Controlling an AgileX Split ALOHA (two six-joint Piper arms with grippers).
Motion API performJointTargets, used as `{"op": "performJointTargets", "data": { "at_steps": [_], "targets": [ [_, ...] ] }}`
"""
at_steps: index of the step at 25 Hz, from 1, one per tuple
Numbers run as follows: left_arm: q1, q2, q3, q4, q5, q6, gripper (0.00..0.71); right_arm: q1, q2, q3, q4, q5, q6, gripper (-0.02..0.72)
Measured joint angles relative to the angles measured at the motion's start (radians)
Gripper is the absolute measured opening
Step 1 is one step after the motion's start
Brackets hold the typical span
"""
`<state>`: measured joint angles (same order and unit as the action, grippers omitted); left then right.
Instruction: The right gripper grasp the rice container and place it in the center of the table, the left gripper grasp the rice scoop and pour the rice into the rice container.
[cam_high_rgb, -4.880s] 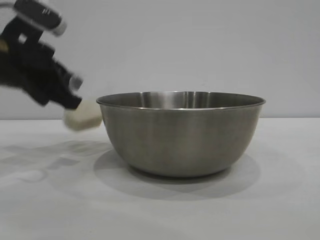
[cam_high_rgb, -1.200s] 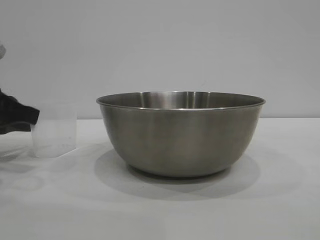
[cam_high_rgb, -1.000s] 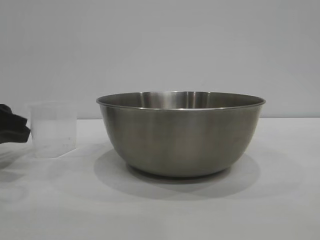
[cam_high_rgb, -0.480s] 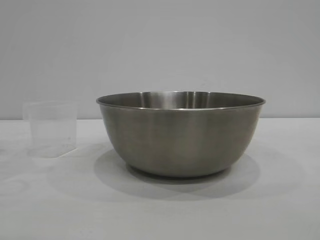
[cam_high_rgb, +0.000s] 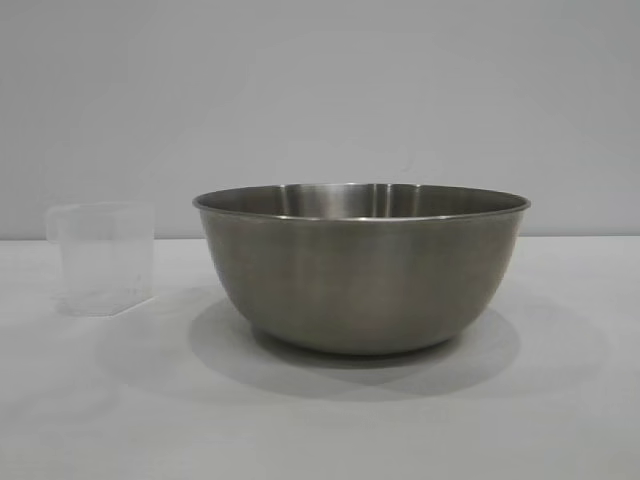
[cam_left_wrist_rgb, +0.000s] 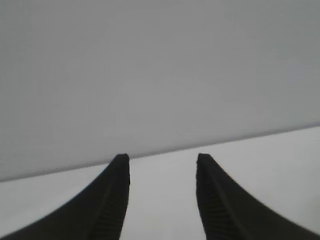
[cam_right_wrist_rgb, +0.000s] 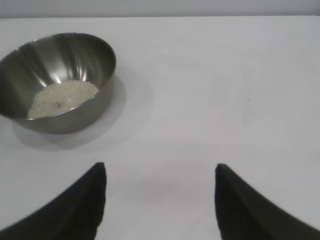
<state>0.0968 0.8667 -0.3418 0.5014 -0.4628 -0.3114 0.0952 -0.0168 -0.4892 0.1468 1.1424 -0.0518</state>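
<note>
Letting go, the left gripper (cam_left_wrist_rgb: 160, 200) had pulled away, jaws open and empty. The rice scoop (cam_high_rgb: 103, 258) stood empty near the table's (cam_high_rgb: 560, 400) left edge. The rice (cam_right_wrist_rgb: 62, 97) lay in the rice container (cam_high_rgb: 362, 268) at the middle. The right gripper (cam_right_wrist_rgb: 160, 200) waited well apart, wide open, holding nothing. The job looked done.

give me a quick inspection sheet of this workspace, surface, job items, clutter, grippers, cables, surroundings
surface: table covered in plain white cloth, bare apart from the job's things
rice container: steel bowl standing upright at the table's middle, nothing gripping it
rice: small heap lying in the bottom of the bowl
rice scoop: upright on the table left of the bowl, apart from it, looks empty
clutter: nothing seen
left gripper: open, holding nothing, facing the wall
right gripper: open, holding nothing, away from the bowl
cables: nothing seen
surroundings: plain grey wall behind the table
</note>
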Motion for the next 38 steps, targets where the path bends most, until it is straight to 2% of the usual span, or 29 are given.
{"op": "performJointTargets", "data": {
  "at_steps": [7,9,14,18,20,21,22,25,26,27,33,34,36,37,38],
  "targets": [
    [0.000,-0.354,0.001,0.388,0.320,-0.414,0.264,0.000,0.000,0.000,0.000,0.000,0.000,0.446],
    [0.000,-0.432,0.002,0.510,0.362,-0.543,0.264,0.000,0.000,0.000,0.000,0.000,0.000,0.446],
    [0.000,-0.548,0.002,0.845,0.346,-0.913,0.264,0.000,0.000,0.000,0.000,0.000,0.000,0.446],
    [0.000,-0.551,0.003,1.169,0.209,-1.172,0.264,0.000,0.000,0.000,0.000,0.000,0.001,0.446],
    [0.000,-0.551,0.003,1.254,0.167,-1.254,0.264,0.000,0.000,0.000,0.000,0.000,0.001,0.446],
    [0.000,-0.551,0.003,1.275,0.158,-1.275,0.210,0.000,0.000,0.000,0.000,0.000,0.001,0.446],
    [0.000,-0.551,0.003,1.287,0.154,-1.285,0.212,0.000,0.000,0.000,0.000,0.000,0.001,0.446],
    [0.000,-0.552,0.003,1.288,0.149,-1.295,0.212,0.000,0.000,0.000,0.000,0.000,0.001,0.446],
    [0.000,-0.552,0.003,1.288,0.149,-1.299,0.260,0.000,0.000,0.000,0.000,0.000,0.001,0.446],
    [0.000,-0.552,0.003,1.288,0.149,-1.300,0.269,0.000,0.000,0.000,0.000,0.000,0.001,0.446],
    [0.000,-0.552,0.005,1.262,0.199,-1.281,0.264,0.000,0.000,0.000,0.000,0.000,0.002,0.446],
    [0.000,-0.552,0.005,1.190,0.216,-1.222,0.264,0.000,0.000,0.000,0.000,0.000,0.002,0.446],
    [0.000,-0.552,0.005,0.876,0.277,-0.921,0.264,0.000,0.000,0.000,0.000,0.000,0.002,0.446],
    [0.000,-0.553,0.005,0.678,0.315,-0.752,0.264,0.000,0.000,0.000,0.000,0.000,0.002,0.446],
    [0.000,-0.554,-0.024,0.318,0.479,-0.343,0.264,0.000,0.000,0.000,0.000,0.000,0.002,0.446]
  ]
}}
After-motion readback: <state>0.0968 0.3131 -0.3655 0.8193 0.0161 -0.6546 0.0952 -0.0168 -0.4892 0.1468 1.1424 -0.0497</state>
